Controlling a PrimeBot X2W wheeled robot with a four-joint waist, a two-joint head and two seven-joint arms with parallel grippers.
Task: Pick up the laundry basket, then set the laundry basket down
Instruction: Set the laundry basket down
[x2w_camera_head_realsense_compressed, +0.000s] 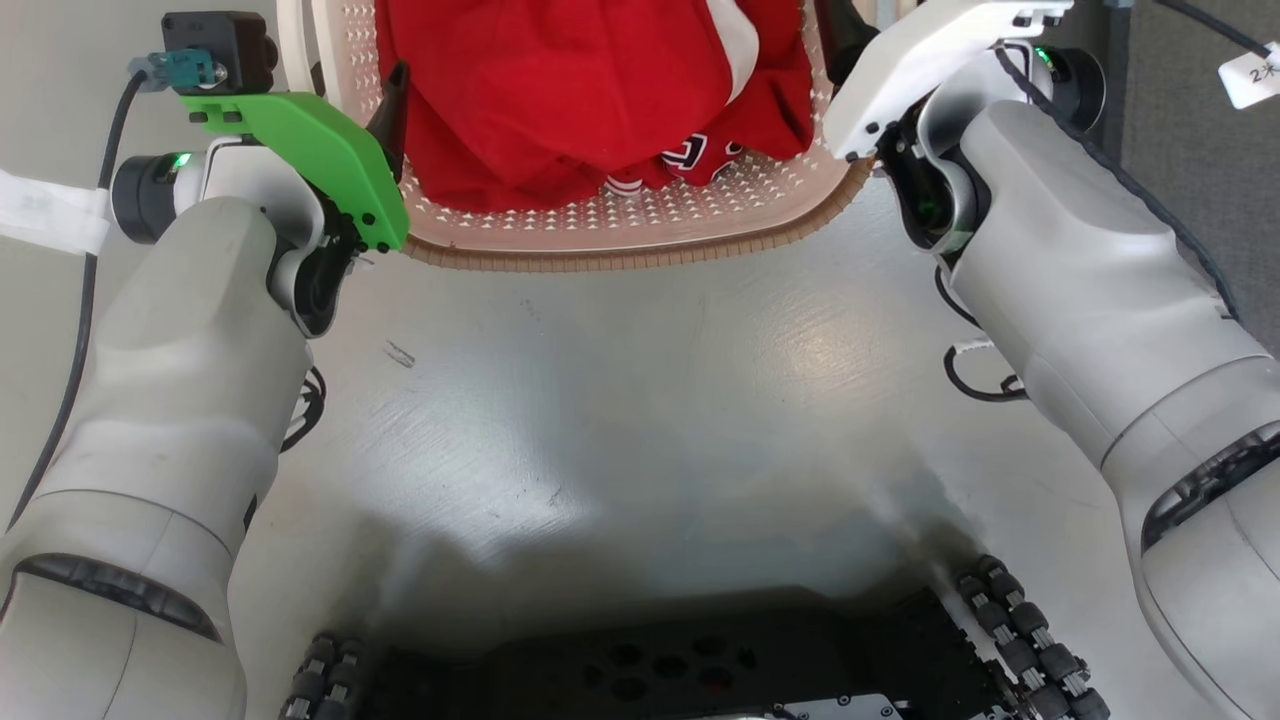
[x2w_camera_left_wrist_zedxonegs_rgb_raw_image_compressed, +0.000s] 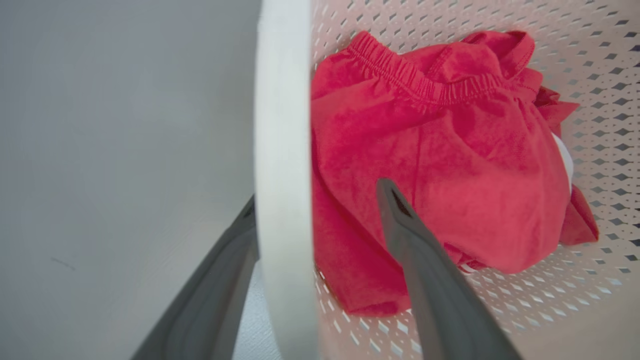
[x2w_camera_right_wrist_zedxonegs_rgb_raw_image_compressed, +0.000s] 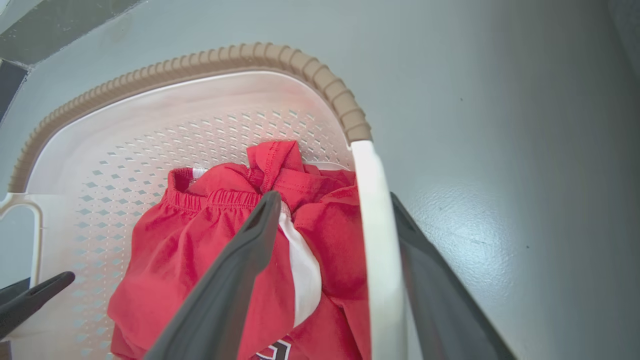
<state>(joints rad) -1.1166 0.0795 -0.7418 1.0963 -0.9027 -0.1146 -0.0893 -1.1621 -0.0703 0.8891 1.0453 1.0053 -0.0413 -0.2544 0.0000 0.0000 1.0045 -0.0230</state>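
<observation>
Soft, even light is falling from overhead, glaring as a pale sheen on the floor (x2w_camera_head_realsense_compressed: 800, 340) in the head view and again in the right wrist view. A dark, soft-edged shadow is pooling before the robot's base (x2w_camera_head_realsense_compressed: 650, 670). In the left wrist view the basket's (x2w_camera_left_wrist_zedxonegs_rgb_raw_image_compressed: 575, 60) handle (x2w_camera_left_wrist_zedxonegs_rgb_raw_image_compressed: 282, 150) is blurring, too close for focus, and bowing slightly.

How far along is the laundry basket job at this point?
Looks done: the approach. The left hand straddles the left handle of the laundry basket, and the right hand straddles the right handle, a finger on each side. In hand: the grasp, since both hands stand open. Left: closing, lifting, then setting it down. Whether the basket sits on the floor now is unclear.
</observation>
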